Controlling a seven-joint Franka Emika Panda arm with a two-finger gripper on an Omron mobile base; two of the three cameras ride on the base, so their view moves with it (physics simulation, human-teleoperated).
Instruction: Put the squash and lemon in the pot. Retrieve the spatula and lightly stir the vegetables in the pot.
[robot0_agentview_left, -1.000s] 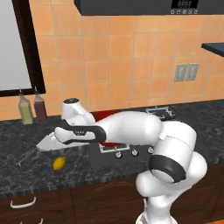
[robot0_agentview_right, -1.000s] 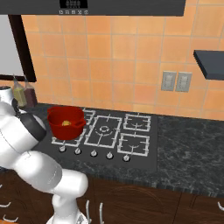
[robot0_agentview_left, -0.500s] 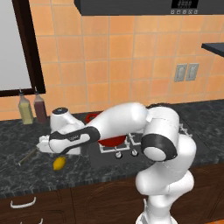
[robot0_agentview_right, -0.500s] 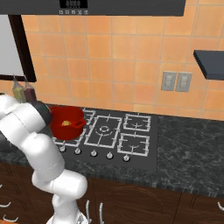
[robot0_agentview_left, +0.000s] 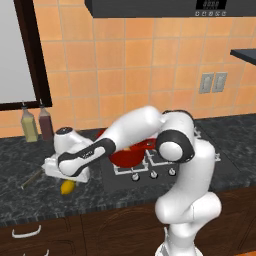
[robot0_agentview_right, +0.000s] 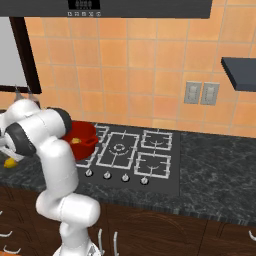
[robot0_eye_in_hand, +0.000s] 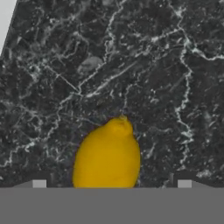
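— Where is our pincer (robot0_eye_in_hand: 112, 186) standing?
— Low over the dark counter (robot0_eye_in_hand: 153, 78), with the lemon (robot0_eye_in_hand: 107, 156) between its two tips at six o'clock in the hand view. The tips stand apart, one on each side of the fruit, and we see a gap on both sides, so nothing is clamped.
— And from the base?
— In the left base view the lemon (robot0_agentview_left: 67, 187) lies on the counter (robot0_agentview_left: 30, 195) just under our white hand, near the front edge. The counter around it at nine and six o'clock is bare stone. At nine o'clock of the hand a thin dark rod lies on the counter; we cannot tell what it is.
— The pot?
— The pot (robot0_agentview_left: 131, 153) sits on the stove (robot0_agentview_left: 150, 165), at three o'clock from the lemon, partly behind our forearm. In the right base view something yellowish (robot0_agentview_right: 75, 141) lies inside the pot (robot0_agentview_right: 86, 134); we cannot tell what. Two bottles (robot0_agentview_left: 37, 125) stand by the wall at eleven o'clock.
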